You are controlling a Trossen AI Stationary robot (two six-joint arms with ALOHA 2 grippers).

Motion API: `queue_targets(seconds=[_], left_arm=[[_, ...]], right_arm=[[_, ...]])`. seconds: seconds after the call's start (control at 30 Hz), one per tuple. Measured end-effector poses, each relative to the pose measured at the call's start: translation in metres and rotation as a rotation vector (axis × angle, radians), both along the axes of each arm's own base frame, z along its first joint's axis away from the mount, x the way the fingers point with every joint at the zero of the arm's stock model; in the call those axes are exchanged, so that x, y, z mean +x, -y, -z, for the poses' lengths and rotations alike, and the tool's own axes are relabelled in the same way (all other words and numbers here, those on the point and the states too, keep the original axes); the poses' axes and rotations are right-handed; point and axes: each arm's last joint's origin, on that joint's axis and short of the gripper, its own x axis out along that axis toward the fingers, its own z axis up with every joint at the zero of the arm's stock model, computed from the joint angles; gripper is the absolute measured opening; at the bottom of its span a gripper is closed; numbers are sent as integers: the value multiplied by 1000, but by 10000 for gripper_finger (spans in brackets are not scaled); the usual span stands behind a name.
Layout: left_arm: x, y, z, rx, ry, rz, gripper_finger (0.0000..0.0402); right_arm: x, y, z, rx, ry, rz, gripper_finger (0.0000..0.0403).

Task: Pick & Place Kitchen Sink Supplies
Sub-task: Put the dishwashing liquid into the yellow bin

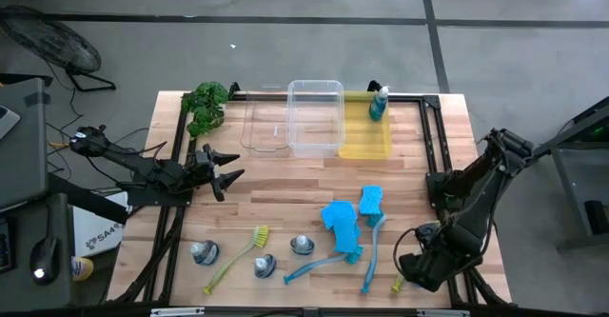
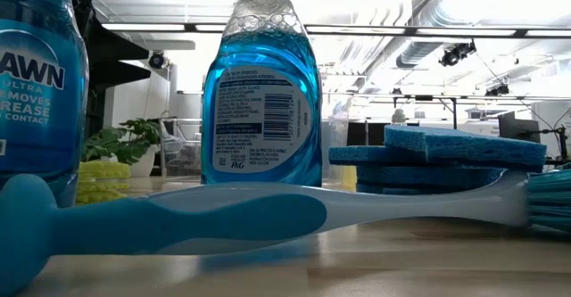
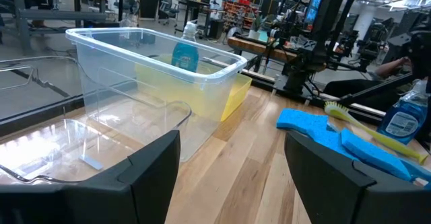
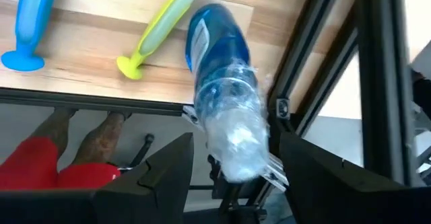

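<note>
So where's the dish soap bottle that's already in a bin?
In the high view, the soap bottle stands in the yellow bin, at the far side, right of the clear bin.
</note>
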Motion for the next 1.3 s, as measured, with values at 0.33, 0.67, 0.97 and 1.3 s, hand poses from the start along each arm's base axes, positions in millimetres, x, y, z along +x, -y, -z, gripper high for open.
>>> queue_targets(seconds=[0.33,0.67,0.97,1.3], left_arm=[[0,0,0,0,0,1,264],[0,0,0,0,0,0,264],[0,0,0,0,0,0,264],[0,0,0,0,0,1,264]], right_arm=[[0,-2,24,24,16,-5,215],[-3,-6,31,49,16,-27,215],[-4,-6,38,45,30,-30,214],[-5,-6,38,36,31,-41,167]])
